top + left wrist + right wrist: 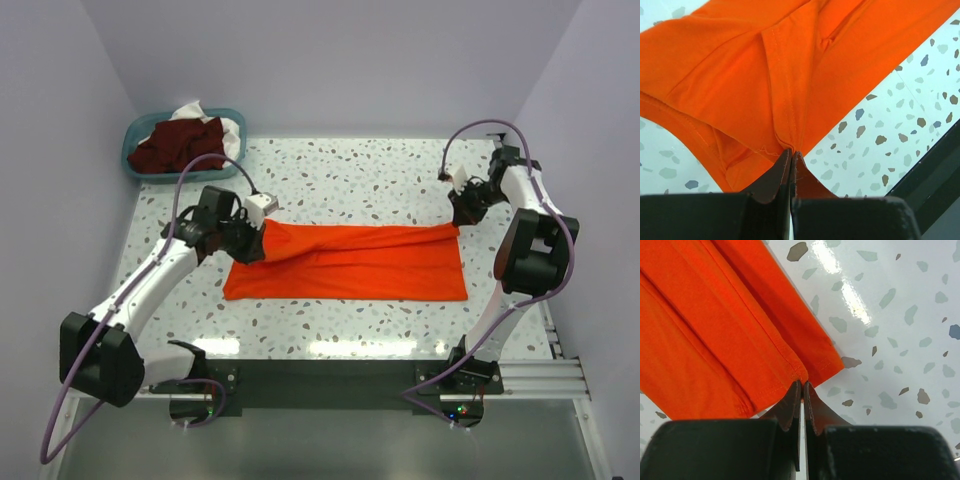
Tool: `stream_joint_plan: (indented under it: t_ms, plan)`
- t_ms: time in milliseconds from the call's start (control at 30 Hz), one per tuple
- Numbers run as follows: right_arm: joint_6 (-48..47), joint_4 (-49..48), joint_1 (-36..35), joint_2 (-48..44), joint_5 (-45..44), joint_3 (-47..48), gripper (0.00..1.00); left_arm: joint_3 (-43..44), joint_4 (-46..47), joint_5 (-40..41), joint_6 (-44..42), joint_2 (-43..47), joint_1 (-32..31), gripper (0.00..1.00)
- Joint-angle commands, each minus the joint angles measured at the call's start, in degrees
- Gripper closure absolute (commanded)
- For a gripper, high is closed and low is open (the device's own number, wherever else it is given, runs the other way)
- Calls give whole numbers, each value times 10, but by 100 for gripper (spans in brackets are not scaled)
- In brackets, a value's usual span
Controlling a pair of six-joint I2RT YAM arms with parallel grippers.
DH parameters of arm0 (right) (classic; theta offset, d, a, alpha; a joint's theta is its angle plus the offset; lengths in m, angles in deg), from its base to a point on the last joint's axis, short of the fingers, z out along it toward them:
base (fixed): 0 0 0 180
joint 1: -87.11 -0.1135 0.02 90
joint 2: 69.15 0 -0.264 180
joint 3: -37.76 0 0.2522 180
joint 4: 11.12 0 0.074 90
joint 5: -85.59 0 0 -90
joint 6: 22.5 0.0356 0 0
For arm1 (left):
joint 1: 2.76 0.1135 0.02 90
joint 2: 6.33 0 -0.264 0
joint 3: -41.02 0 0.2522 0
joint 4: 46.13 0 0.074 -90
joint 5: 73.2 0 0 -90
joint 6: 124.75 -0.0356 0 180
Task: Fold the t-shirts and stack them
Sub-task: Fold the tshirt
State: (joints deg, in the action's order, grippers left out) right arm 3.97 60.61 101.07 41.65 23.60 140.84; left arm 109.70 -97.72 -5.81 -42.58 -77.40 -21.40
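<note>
Nearest you, the speckled table [330, 335] shows bare between the arm bases and the near hem of the orange-red t-shirt [350, 270]. The shirt lies in the middle of the table as a long band, its long axis running left to right. The pincers sit one at each end of the band, the right at its far edge, the left partway between the far and near edges. Your left gripper [791, 154] has its jaws clamped tight on a bunched seam at the left end. Your right gripper [802, 385] is closed on the hemmed far right corner. So the cloth lies on the near side of the right pincer but on both the far and near sides of the left one, and spans between them, each arm having its own end. I judge the held cloth now needs to be laid down toward the far edge and let go, kept level so the band does not skew. Farthest back, at the far left, the teal basket [133, 160] holds maroon shirts [180, 148] and some white cloth [225, 128], well apart from both pincers, with the left arm nearer.
</note>
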Motion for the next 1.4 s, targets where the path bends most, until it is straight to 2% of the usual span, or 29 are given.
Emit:
stream_joint_plan:
  t_ms: [0,233,467,533,567,633,867,933,1033,1100,1133,1200,1233,1300,1367]
  plan:
    - [-20,-16,4,-32,3,-10,100,-12,-4,-1,10,10,-10,100]
    - [-49,-25,3,-45,-20,-42,100,-10,-16,41,-13,-20,-9,100]
    - [-77,-36,3,-44,-48,-55,99,-10,-19,42,-39,-33,-10,100]
    - [-87,-22,4,-43,-51,-55,88,-17,-17,26,-52,-38,-10,100]
    - [-94,-9,4,-44,-53,-54,77,-20,-16,16,-65,-44,-10,100]
    - [-102,6,4,-46,-57,-52,66,-22,-18,-11,-82,-61,-11,100]
    - [-93,47,3,-62,-58,-35,64,-19,-22,-53,-144,-110,-46,100]
    - [-69,54,2,-60,-41,-17,61,-20,-22,-46,-154,-116,-71,100]
    - [-15,69,-9,-57,-11,10,51,-18,-27,-39,-164,-131,-86,100]
    - [15,64,-30,-60,20,15,49,-9,-53,-34,-195,-138,-86,93]
    - [52,58,-38,-67,33,13,47,-5,-65,-36,-210,-139,-86,78]
    - [88,36,-69,-76,66,-1,46,8,-95,-45,-247,-129,-79,71]
    - [123,23,-82,-81,78,-9,46,13,-99,-64,-255,-117,-71,63]
    - [170,-34,-128,-97,102,-36,47,30,-90,-80,-254,-82,-32,55]
    - [251,-85,-165,-104,113,-53,47,40,-52,-99,-236,-62,9,42]
